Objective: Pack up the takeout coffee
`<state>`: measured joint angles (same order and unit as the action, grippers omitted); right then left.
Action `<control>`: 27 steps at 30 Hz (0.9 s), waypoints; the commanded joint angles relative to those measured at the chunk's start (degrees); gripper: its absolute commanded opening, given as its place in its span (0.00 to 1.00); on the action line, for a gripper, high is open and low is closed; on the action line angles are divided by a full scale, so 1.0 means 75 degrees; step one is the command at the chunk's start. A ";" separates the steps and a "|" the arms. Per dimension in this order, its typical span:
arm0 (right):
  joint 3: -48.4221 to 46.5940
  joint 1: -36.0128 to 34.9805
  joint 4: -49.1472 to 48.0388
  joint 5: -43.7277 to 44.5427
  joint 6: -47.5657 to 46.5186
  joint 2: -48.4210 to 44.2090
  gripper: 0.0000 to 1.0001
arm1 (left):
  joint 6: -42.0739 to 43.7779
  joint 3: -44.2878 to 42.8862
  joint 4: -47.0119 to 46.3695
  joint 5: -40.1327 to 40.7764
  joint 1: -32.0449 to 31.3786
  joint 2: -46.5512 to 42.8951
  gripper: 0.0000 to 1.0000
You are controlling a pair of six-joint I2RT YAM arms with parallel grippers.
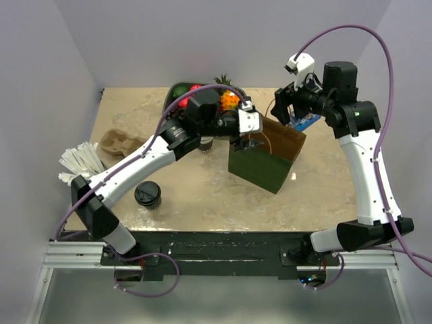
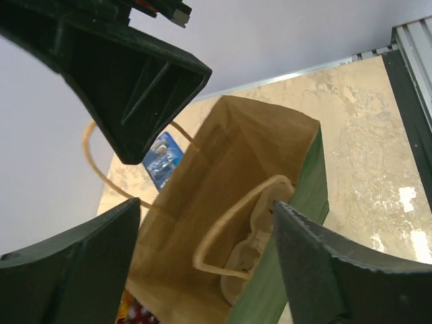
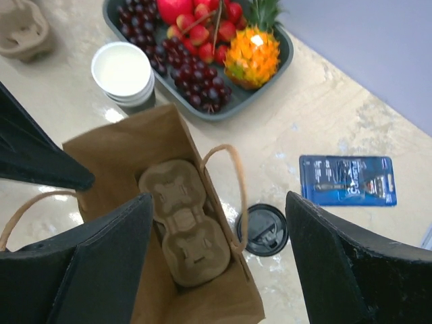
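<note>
Left gripper (image 1: 244,140) and right gripper (image 1: 286,111) are hanging wide open, empty, over the bag (image 1: 264,163); takeout coffee (image 1: 148,194) is standing well apart, nearer the left arm (image 1: 138,162). Left wrist, then right wrist: jaws are straddling the bag mouth, coffee out of frame.

Green bag (image 1: 260,172) with tan lining, black-lidded takeout coffee (image 1: 147,194), beige marbled table (image 1: 202,196), blue packet (image 3: 347,179)

Open bag (image 3: 121,145), carrier (image 3: 182,223) inside
</note>
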<state>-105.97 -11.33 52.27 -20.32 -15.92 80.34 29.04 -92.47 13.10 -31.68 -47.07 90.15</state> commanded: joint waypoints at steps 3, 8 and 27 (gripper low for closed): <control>0.0255 0.0023 -0.0360 0.0190 -0.0572 0.0093 0.73 | -0.0157 -0.0760 -0.0037 -0.0720 -0.0029 0.0519 0.62; -0.0189 0.0023 -0.0336 -0.0407 -0.0561 0.0281 0.16 | -0.0204 -0.1183 0.0233 -0.0944 -0.0029 0.0450 0.01; -0.3189 0.0023 -0.2809 0.0025 0.0682 0.0597 0.00 | 0.0710 -0.2553 -0.0001 0.0497 -0.0017 -0.0336 0.00</control>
<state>-125.62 -11.22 37.56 -21.54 -12.95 83.96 31.64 -108.29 15.22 -30.02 -47.07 88.73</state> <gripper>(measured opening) 0.014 0.030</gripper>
